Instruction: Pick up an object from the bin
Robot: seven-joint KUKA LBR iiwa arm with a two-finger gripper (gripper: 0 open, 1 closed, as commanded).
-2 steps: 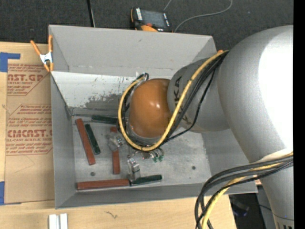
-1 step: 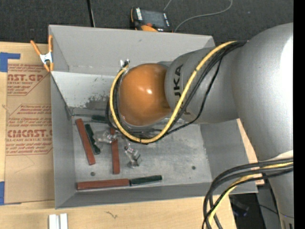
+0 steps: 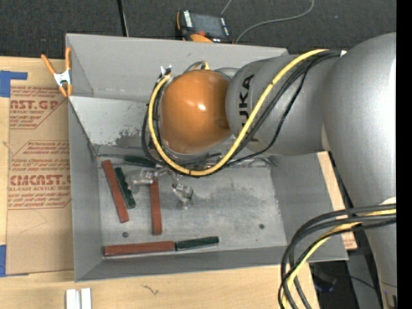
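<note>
Orange cover [image 3: 193, 111] half-masks the claw [image 3: 153, 172], width cannot tell, by the middle red-brown stick [image 3: 155, 208]; close green pen [image 3: 129, 195] and left bin wall [image 3: 84, 147] could snag it, spoiling the grasp.

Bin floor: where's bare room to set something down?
The right half of the bin floor is bare, between the middle red-brown stick and the right wall. The left is crowded with more sticks; the arm's orange cover overhangs the back.
</note>
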